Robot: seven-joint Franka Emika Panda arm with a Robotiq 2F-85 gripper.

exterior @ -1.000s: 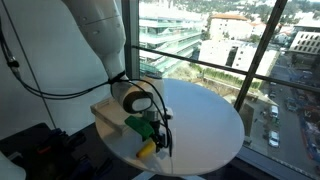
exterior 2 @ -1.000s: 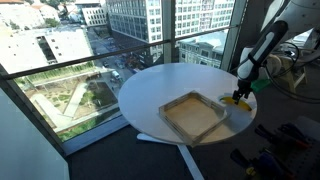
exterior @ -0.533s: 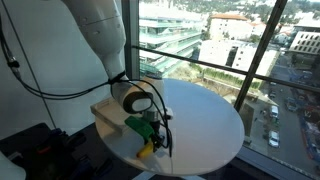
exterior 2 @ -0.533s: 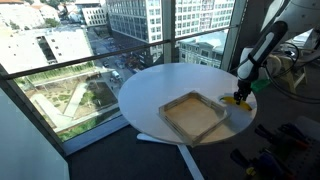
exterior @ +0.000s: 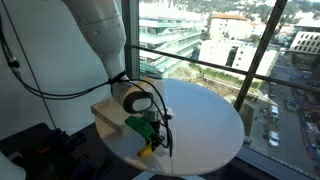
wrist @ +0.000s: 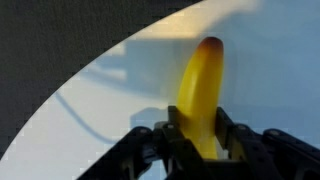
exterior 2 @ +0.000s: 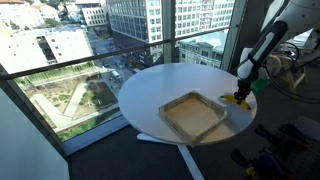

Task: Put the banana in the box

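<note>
Big white robot arm (exterior: 100, 35) with thin black cables (exterior: 50, 96).
Smooth and fat up top, round white and black wrist (exterior: 137, 98), green piece (exterior: 138, 124) below, black gripper (wrist: 203, 128) with chunky fingers (wrist: 175, 142).

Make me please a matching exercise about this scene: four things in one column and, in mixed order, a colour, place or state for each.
Things:
1. banana
2. box
3. gripper
4. table

Descriptions:
a. empty, tan, open on top
b. white and round
c. shut on a yellow fruit
d. between the jaws, outside the box

Pairs: 1-d, 2-a, 3-c, 4-b
</note>
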